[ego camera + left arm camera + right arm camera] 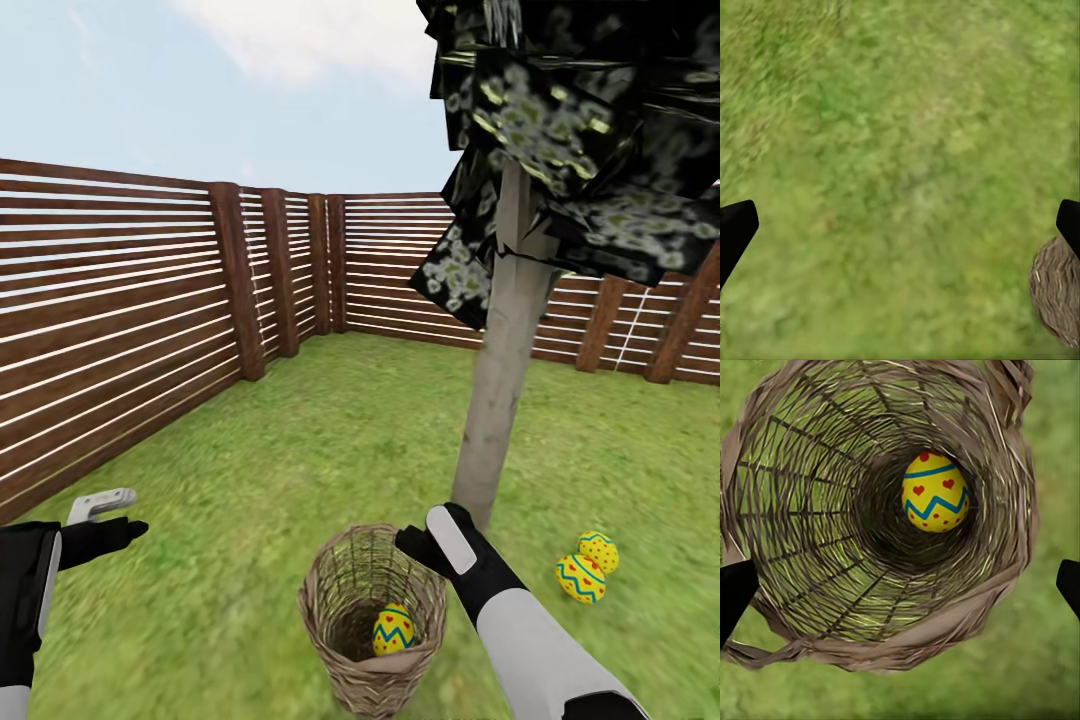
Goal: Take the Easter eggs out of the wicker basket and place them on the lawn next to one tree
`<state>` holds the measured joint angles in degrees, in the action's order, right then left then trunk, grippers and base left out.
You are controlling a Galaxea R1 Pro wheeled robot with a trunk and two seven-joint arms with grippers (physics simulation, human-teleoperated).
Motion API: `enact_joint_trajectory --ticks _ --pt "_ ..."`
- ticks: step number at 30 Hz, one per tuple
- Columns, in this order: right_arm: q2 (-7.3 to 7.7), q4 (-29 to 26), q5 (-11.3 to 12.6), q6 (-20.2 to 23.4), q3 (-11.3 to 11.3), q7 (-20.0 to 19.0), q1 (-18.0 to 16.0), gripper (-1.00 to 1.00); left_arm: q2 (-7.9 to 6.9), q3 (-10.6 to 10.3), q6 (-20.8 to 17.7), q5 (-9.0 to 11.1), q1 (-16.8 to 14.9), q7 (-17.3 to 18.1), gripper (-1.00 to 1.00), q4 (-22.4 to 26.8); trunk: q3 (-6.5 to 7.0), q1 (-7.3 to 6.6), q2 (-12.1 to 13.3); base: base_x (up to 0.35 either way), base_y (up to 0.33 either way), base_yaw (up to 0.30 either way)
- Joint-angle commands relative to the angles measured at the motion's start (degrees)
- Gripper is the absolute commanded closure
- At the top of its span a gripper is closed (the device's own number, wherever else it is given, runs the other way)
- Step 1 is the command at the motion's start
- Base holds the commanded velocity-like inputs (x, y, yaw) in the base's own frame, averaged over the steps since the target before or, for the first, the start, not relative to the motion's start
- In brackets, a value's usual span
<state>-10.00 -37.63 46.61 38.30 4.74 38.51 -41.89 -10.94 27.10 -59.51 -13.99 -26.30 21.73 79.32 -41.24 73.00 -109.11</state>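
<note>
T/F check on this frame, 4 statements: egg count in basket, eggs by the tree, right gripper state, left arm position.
1. The wicker basket holds two eggs. False: one egg lies inside.
2. Two eggs lie on the lawn near the tree trunk. True.
3. The right gripper grips an egg. False: it is open above the basket's mouth, empty.
4. The left gripper is over bare grass beside the basket. True.

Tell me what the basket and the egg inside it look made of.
The basket looks like loosely woven brown wicker: open strands with grass showing through. The egg looks hard, smooth and painted, yellow with blue zigzags and red hearts; its actual material can't be told.
</note>
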Motion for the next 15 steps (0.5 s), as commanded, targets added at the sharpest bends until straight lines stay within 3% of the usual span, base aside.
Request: enact_joint_trajectory --ticks 1,15 --pt "0.00 -0.07 0.44 0.08 0.12 0.52 -0.03 -1.00 0.00 0.06 -0.15 -0.60 -0.05 0.60 -1.00 0.05 -0.06 -0.01 -0.03 0.000 0.124 -0.019" --pt "0.00 -0.07 0.41 0.02 0.19 0.51 -0.03 -1.00 0.02 0.07 -0.10 -0.60 -0.05 0.60 -1.00 0.05 -0.06 -0.01 -0.03 0.035 0.117 -0.026"
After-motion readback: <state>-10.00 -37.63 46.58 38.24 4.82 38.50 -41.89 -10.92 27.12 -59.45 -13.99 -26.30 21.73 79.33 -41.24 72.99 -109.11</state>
